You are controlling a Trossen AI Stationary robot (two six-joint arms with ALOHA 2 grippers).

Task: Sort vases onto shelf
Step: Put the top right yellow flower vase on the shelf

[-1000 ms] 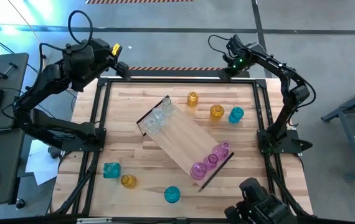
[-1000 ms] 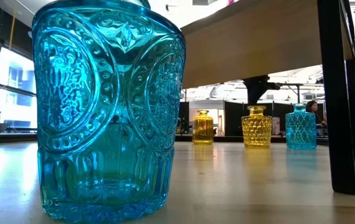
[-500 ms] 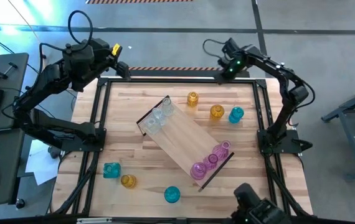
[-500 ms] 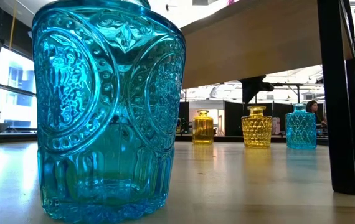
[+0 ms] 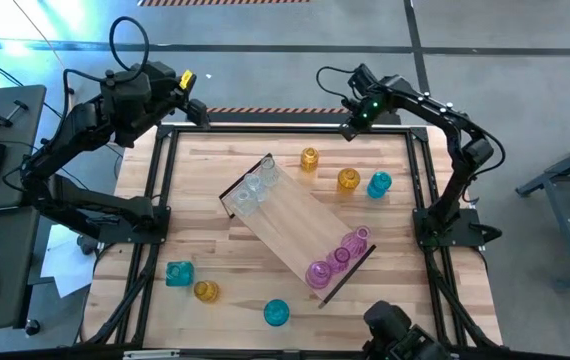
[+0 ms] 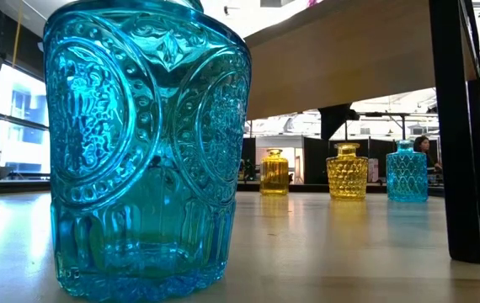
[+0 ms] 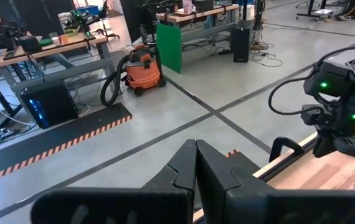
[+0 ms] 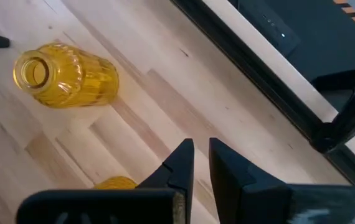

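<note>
The shelf (image 5: pixel 295 225) lies diagonally mid-table, with clear vases (image 5: pixel 253 188) at its far-left end and pink vases (image 5: pixel 335 258) at its near-right end. Behind it, two yellow vases (image 5: pixel 309 159) (image 5: pixel 348 180) and a teal vase (image 5: pixel 379 184) stand on the table. Near the front stand a teal vase (image 5: pixel 178 273), a yellow vase (image 5: pixel 205 291) and another teal vase (image 5: pixel 276 313). My right gripper (image 5: pixel 349 124) hovers over the far edge, narrowly open (image 8: pixel 201 146), with the ribbed yellow vase (image 8: pixel 65 74) ahead of it. My left gripper (image 5: pixel 197 108) waits shut (image 7: pixel 195 155) beyond the far-left corner.
A dark metal frame (image 5: pixel 160 200) rims the tabletop. In the low view the nearest teal vase (image 6: pixel 147 151) fills the left side, and the shelf's dark end piece (image 6: pixel 459 126) stands at right. Bare wood lies between the far vases and the far edge (image 5: pixel 265 150).
My right gripper has moved along the far edge toward the table's left and slightly nearer, closing on the far yellow vases. The vases and the shelf have stayed where they were.
</note>
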